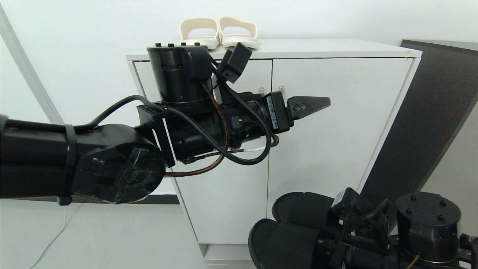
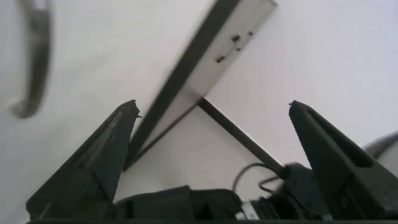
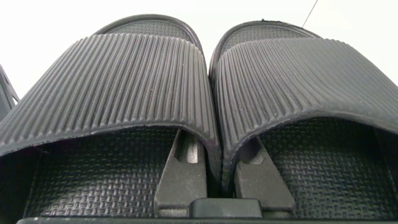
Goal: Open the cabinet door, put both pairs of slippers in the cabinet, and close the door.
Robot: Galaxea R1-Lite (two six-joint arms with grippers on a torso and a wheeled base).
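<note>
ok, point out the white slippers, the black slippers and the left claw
white slippers (image 1: 198,22), head view, strap of the one on the robot's left
black slippers (image 3: 124,81), right wrist view, ribbed strap
left claw (image 1: 321,101), head view, by the fingertips

No word or number can be read anywhere. A narrow white sticker at the base of the left gripper bears dark print too small to make out. A small pale tag on the right arm is just as illegible.
</note>
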